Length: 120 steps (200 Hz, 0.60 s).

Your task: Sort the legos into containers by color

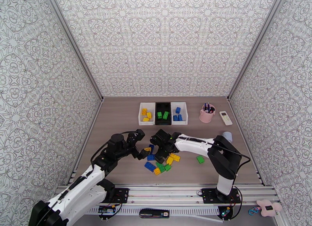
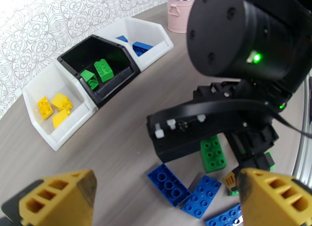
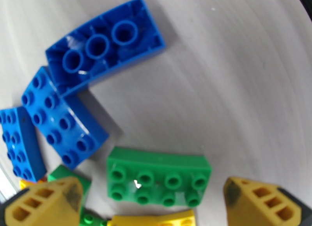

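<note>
Right wrist: green lego (image 3: 158,181) flat on the table (image 3: 234,67), between the jaws of the wide-spread, empty right gripper (image 3: 153,197).

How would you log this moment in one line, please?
left gripper open, empty | right gripper open over green brick | black bin holds two green bricks | loose pile unsorted

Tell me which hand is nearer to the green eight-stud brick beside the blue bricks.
Right. The right hand hangs open over the green brick, one fingertip to each side. The left hand, also open, is farther back, with blue bricks between it and that brick.
</note>
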Each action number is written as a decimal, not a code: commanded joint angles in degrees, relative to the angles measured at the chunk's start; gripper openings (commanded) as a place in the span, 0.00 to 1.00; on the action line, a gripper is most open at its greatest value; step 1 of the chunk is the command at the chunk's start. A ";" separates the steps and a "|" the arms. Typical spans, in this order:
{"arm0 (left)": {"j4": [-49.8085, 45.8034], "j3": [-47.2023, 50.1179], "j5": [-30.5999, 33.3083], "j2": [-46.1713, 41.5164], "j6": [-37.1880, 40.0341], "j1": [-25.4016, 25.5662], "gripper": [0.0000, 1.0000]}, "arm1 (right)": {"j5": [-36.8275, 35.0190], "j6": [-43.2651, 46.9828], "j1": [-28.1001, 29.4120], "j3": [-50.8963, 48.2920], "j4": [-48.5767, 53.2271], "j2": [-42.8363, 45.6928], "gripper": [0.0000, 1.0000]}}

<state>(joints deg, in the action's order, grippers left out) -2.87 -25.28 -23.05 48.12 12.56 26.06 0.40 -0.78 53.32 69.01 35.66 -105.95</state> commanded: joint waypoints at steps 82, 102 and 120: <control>-1.49 0.67 -3.36 -0.57 2.47 -0.49 1.00 | -2.24 -7.62 0.13 2.90 0.11 -5.06 0.77; -1.44 0.67 -3.38 -0.65 2.65 -0.56 1.00 | -2.16 -7.57 0.12 2.89 0.13 -5.21 0.71; -1.45 0.79 -3.32 -0.83 2.74 -0.47 1.00 | -2.24 -7.65 0.05 2.82 0.02 -5.07 0.64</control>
<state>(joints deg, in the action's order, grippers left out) -3.49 -25.26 -24.88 48.05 14.04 26.06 -1.89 -7.38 53.28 70.74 35.42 -109.65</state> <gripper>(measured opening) 0.996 0.679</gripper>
